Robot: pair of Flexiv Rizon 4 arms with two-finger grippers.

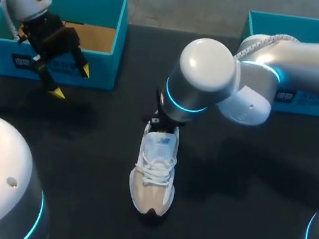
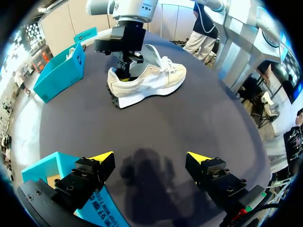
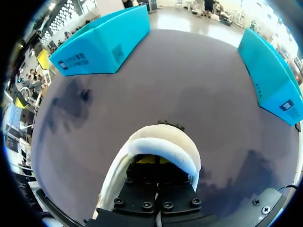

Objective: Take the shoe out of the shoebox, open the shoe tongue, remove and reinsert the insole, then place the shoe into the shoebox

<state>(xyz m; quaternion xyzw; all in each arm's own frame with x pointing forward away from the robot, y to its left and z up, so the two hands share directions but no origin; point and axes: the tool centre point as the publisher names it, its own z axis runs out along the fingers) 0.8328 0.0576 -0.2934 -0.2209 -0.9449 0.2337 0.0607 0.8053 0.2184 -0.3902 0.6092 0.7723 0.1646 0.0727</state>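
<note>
**Sneaker out of the box at table centre; left tool free, right tool at the heel.**
At 10 o'clock on the black table (image 1: 244, 198) stands an open teal shoebox (image 1: 109, 34) with a bare cardboard floor. At its 6 o'clock side hangs the left gripper (image 1: 72, 82), jaws spread wide and holding nothing, well apart from the shoe. The white-and-beige sneaker (image 1: 154, 176) stands upright on its sole at the centre, laces up, toe toward 6 o'clock and heel toward 12 o'clock. The right arm (image 1: 300, 62) enters from 2 o'clock. The right gripper (image 3: 151, 161) sits at the heel opening, fingers inside the padded collar; whether it grips cannot be told. A second teal box (image 1: 306, 24) lies at 2 o'clock.
</note>
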